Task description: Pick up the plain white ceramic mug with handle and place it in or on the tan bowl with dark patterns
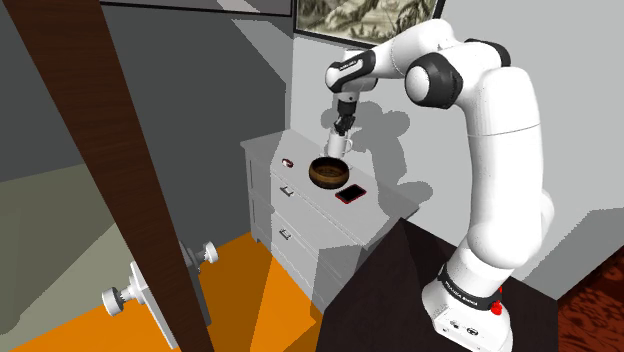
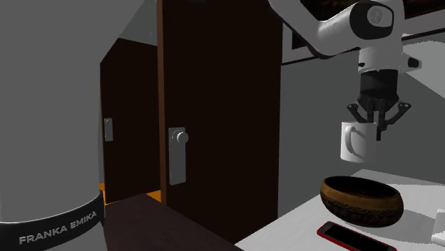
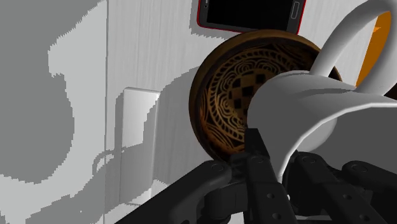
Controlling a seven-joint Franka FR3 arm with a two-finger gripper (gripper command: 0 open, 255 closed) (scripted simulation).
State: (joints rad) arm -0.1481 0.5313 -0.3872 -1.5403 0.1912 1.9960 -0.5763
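A plain white mug [image 2: 358,141] with a handle hangs in the air, gripped at its rim by my black gripper [image 2: 376,125]. It is above the brown bowl [image 2: 361,200] with dark patterns, which rests on the white dresser top [image 1: 385,202]. In the shoulder view the mug [image 1: 338,146] hangs just over the bowl [image 1: 329,173], under the gripper [image 1: 343,128]. Seen from the wrist, the mug [image 3: 318,111] is clasped by the fingers [image 3: 257,159] and partly covers the patterned bowl [image 3: 238,95] below.
A red-edged phone [image 1: 351,193] lies on the dresser beside the bowl. A small dark object [image 1: 288,161] sits near the dresser's far corner. A dark brown door [image 1: 120,150] with silver knobs stands at the shoulder view's left. An orange floor [image 1: 250,300] lies below.
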